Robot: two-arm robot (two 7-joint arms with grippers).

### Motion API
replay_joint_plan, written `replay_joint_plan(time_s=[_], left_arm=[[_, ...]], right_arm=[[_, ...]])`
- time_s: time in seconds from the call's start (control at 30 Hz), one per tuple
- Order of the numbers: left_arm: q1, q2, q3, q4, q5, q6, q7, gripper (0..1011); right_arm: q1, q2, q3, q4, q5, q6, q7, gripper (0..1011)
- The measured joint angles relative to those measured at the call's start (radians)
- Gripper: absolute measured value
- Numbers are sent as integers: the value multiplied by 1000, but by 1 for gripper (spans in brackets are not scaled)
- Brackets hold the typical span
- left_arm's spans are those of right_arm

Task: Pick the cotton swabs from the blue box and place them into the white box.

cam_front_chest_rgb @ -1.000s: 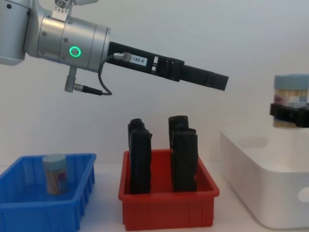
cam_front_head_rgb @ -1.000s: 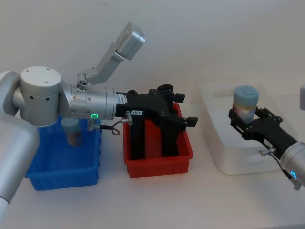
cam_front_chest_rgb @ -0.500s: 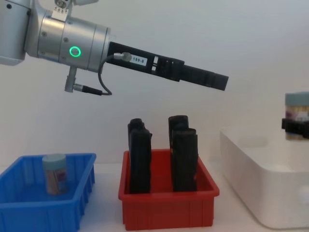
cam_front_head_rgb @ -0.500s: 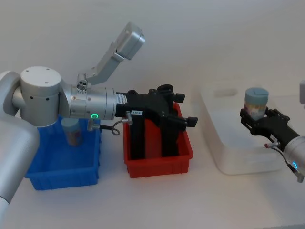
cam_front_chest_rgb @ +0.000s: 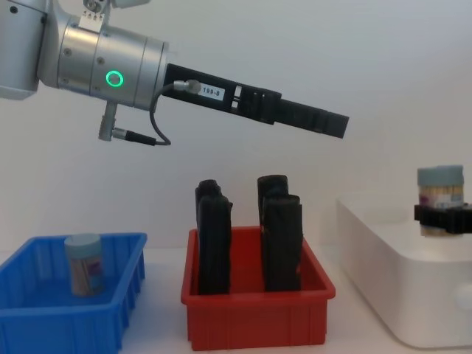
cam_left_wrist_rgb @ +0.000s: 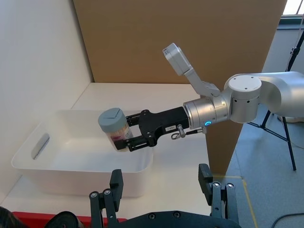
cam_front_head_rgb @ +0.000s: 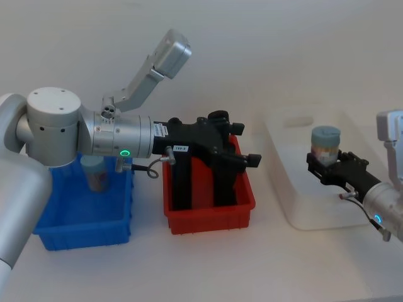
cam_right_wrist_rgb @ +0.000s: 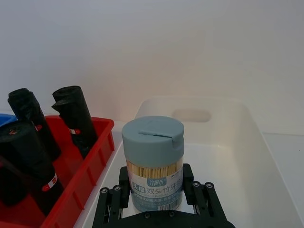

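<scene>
A jar of cotton swabs (cam_front_head_rgb: 325,143), clear, with a pale teal lid, a red-white label and tan sticks packed inside, is held upright over the white box (cam_front_head_rgb: 296,217). The right gripper (cam_front_head_rgb: 329,163) has its jaws clamped on the jar's lower half. Left of the white box, the left gripper (cam_front_head_rgb: 244,143) hangs above the red bin (cam_front_head_rgb: 211,217), jaws spread and empty. Farther left, a second jar (cam_front_head_rgb: 94,173) stands in the blue box (cam_front_head_rgb: 82,236).

One teal-lidded cotton swab jar (cam_front_head_rgb: 94,173) stands upright in the blue box (cam_front_head_rgb: 82,231), at the left. A second jar (cam_front_head_rgb: 325,143) is held upright over the white box (cam_front_head_rgb: 315,219), at the right.
</scene>
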Motion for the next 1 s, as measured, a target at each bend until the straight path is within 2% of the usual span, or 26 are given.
replay_joint_plan(time_s=[0.6,0.7,0.77,0.8,1.0], left_arm=[[0,0,0,0,0,0,0,1004],[0,0,0,0,0,0,0,1004],[0,0,0,0,0,0,0,1004],[0,0,0,0,0,0,0,1004],[0,0,0,0,0,0,0,1004]], right_arm=[[37,-16,-12,77,-21,-5,39,642],[41,-18,-14,85,-24,-9,45,754],[43,-19,-14,88,-25,-12,48,788],[44,-19,-14,89,-25,-13,49,843],[48,-21,-15,97,-27,-27,59,965]])
